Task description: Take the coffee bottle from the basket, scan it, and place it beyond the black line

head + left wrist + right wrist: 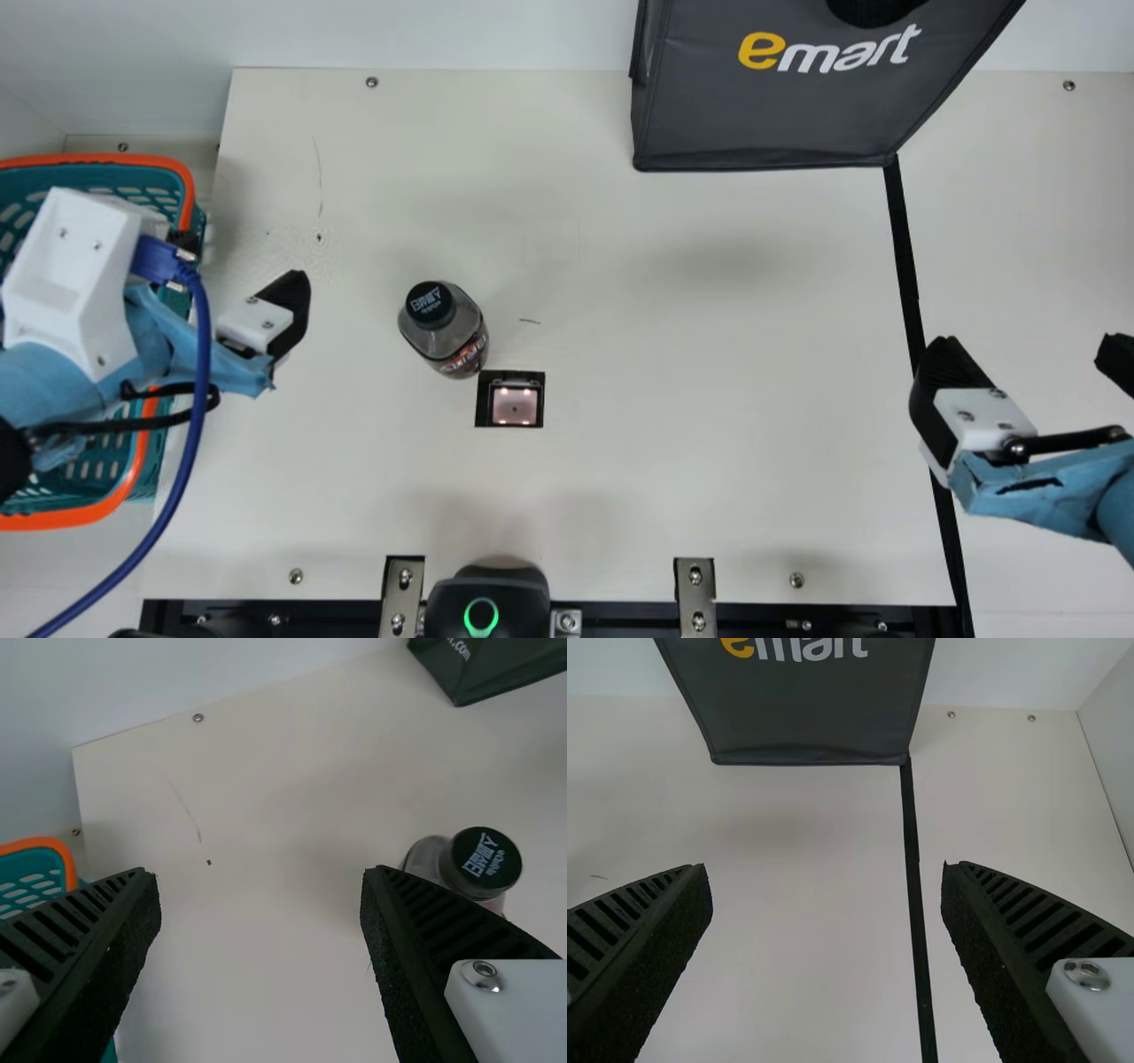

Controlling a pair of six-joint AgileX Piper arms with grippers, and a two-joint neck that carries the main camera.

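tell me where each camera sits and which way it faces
Main view: on the neck, looking steeply down at the table; left arm and right arm at its sides.
Left wrist view: on that wrist, looking past the open left hand towards the coffee bottle.
Right wrist view: on that wrist, looking past the open right hand at the black line and bag.
All three share the table and bag.

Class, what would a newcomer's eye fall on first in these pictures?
Likely first is the big dark shopping bag at the table's far side, beside the black line. Next comes the orange-rimmed teal basket at the left edge. The coffee bottle stands by the scanner window.
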